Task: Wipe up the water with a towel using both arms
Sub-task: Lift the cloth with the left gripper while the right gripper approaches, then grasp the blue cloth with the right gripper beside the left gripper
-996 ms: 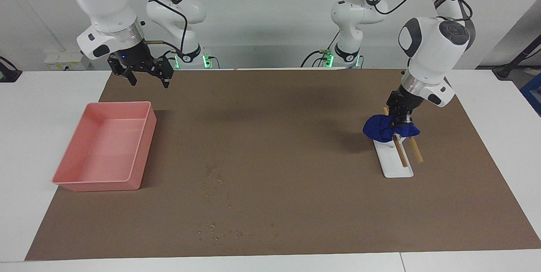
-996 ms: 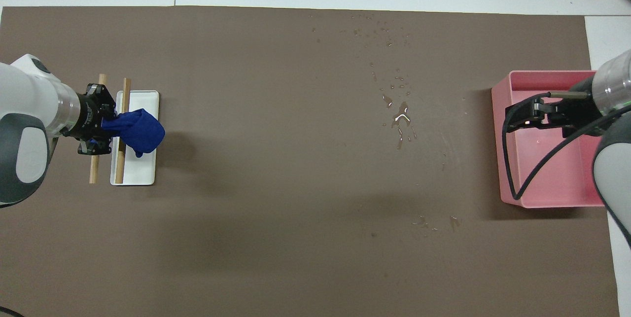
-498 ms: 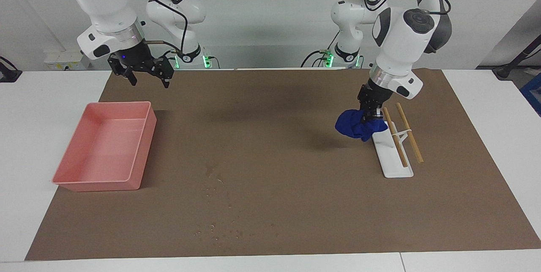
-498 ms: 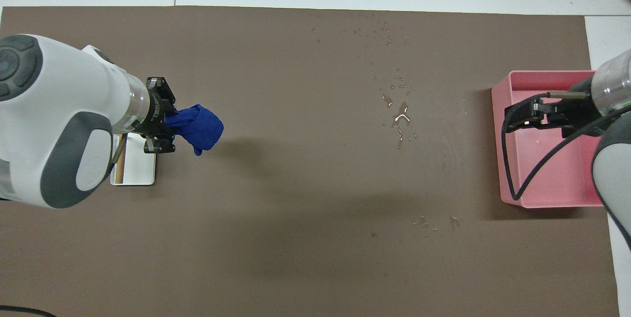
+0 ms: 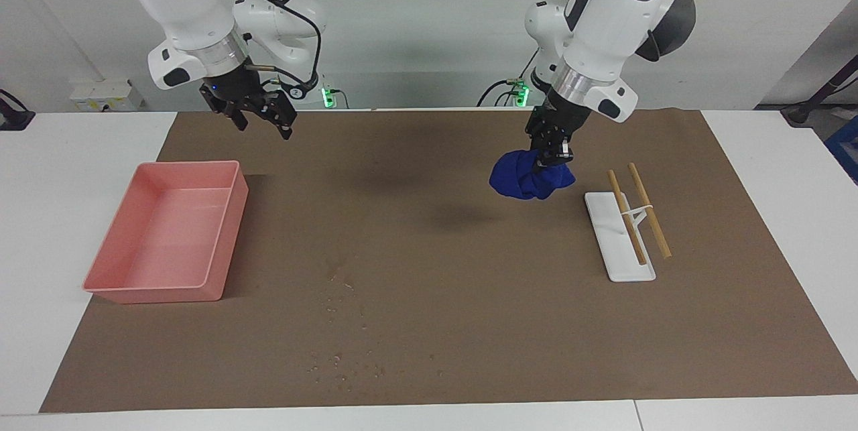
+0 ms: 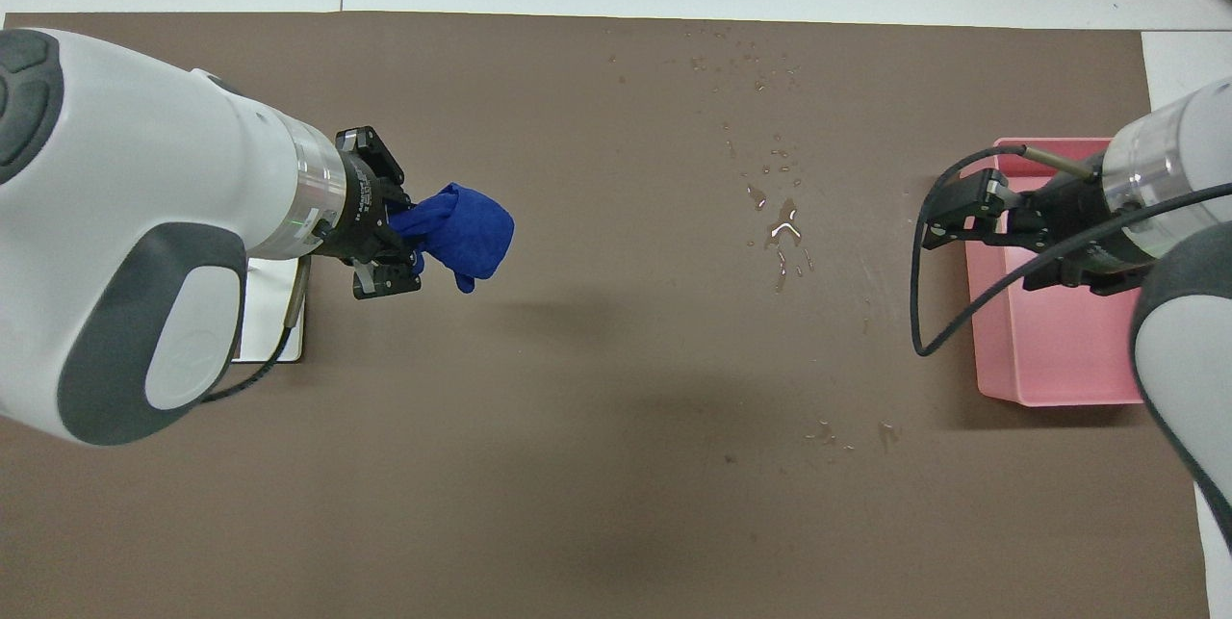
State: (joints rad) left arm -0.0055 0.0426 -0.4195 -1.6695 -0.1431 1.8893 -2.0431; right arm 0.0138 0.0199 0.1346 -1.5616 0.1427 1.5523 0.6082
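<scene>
While bunched (axis unclear), towel [image 5: 531, 179] hangs from left pincer [image 5: 552, 151].

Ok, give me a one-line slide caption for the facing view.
Left gripper carries the bunched royal-blue towel above the brown mat; open right gripper hangs nearby; water droplets remain unwiped.

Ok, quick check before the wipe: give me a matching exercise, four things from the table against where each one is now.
Things:
1. towel
2. water
3. pink tray
4. wooden sticks

Places:
A. lying across the white holder
B. on the mat at the right arm's end
C. gripped by the left gripper, in the air
D. scattered on the brown mat, mid-table

Pairs: 1-C, 2-D, 3-B, 4-A
</scene>
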